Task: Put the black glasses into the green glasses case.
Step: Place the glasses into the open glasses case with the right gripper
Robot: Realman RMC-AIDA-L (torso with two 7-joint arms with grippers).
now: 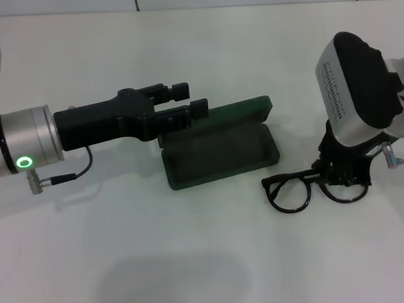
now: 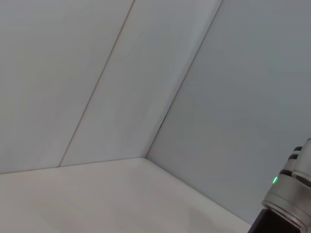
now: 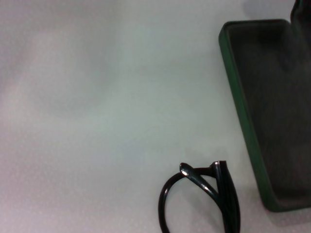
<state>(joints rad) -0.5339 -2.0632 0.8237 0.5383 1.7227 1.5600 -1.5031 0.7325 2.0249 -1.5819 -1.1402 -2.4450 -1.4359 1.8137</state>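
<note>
I have the left claw (image 1: 182,106) reaching in level over the white worktop (image 1: 195,262), its black fingers in the air above the dark green hard-shell glasses case (image 1: 219,147). From the head view they appear to sit close to the lid's edge, but they are wide open and do not pinch it. My reading is that this arm is idle and the case stays open by itself, its matte green lining facing up and unobstructed.

The black glasses (image 1: 310,186) lie on the worktop just to the right of the case, not touching it. My right claw (image 1: 344,174) is down over their right half, hidden beneath its own wrist housing, so I cannot tell whether it is parted or closed on the frame. The right wrist view shows one lens rim and a folded temple near the case's wall.
</note>
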